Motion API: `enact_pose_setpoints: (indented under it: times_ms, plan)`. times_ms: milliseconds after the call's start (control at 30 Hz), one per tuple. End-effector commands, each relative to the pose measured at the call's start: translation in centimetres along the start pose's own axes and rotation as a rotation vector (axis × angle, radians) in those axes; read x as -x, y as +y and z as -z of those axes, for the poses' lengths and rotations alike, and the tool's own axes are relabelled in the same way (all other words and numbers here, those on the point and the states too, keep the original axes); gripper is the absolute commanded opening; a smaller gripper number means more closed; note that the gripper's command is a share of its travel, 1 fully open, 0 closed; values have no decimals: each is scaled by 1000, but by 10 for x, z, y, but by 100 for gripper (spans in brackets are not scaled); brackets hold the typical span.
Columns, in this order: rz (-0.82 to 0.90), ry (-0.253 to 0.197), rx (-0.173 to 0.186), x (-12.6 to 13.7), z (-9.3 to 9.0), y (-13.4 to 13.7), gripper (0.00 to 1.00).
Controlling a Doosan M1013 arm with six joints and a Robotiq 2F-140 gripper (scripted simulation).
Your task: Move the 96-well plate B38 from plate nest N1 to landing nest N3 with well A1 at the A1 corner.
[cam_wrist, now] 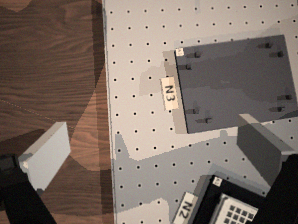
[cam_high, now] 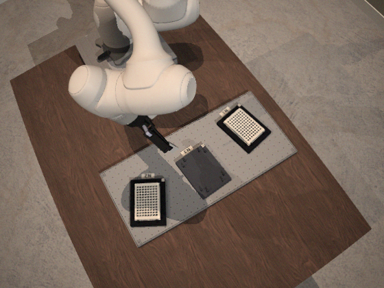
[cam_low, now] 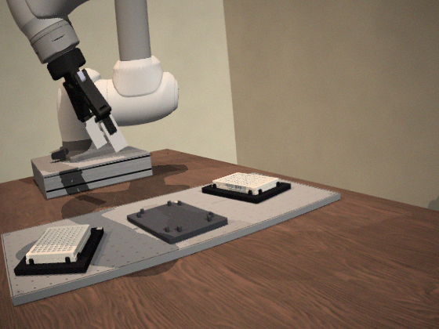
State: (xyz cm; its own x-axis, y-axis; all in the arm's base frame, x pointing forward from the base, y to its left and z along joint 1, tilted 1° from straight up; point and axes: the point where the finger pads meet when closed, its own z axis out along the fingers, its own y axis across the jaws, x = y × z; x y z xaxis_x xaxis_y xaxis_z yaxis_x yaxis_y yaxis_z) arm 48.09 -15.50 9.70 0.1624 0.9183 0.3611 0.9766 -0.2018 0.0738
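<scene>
Walnut-brown table (cam_high: 291, 206) carries everything, with the cream arm (cam_high: 137, 86) reaching out over it from its pedestal. Below the claw lies a grey perforated deck (cam_high: 267, 151), which fixes the three nests in a row so that each has a known place.

Just ahead of the claw and lower down sits the dark grey landing nest N3 (cam_high: 202, 171), bare and ready for a plate. To one side of the claw, near and low, is the black plate nest N2 (cam_high: 148, 222). The black plate nest N1 (cam_low: 270, 193) lies well beyond N3 on the other side.

Plate B38 (cam_high: 244, 126), the one to move, rests flat and well-side up in N1, far from the claw. Plate B83 (cam_high: 147, 200) lies in N2 and should stay there.

The claw (cam_low: 107, 142) hangs tilted, high above the deck's near edge, its fingers spread fully apart with nothing between them. My guess is that they are wide so they can later straddle B38.

Beside the nests, the labels N3 (cam_wrist: 169, 93) and N2 (cam_wrist: 186, 210) read clearly from the wrist. N3's small locator pins (cam_wrist: 198, 53) stand near its corners to trap a plate. A tiny pale tag (cam_wrist: 179, 50) at one corner may mark A1, but it is too small to read.
</scene>
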Motion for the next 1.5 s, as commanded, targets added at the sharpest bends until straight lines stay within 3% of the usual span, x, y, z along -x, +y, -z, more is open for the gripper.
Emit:
enact_pose_setpoints:
  times_ms: [0, 100, 400, 767, 1100, 1233, 1467]
  plan:
    - [-112, -37, -33, -11, -13, 8, 100]
    - [-112, -37, -33, -11, -13, 8, 100]
    - [-357, -117, -65, -43, -40, 22, 100]
    - [-529, -179, -64, -69, -59, 31, 100]
    - [-763, -262, -27, -108, -87, 43, 100]
    - [-763, -262, -27, -108, -87, 43, 100]
    - [-926, -310, 21, -139, -107, 50, 100]
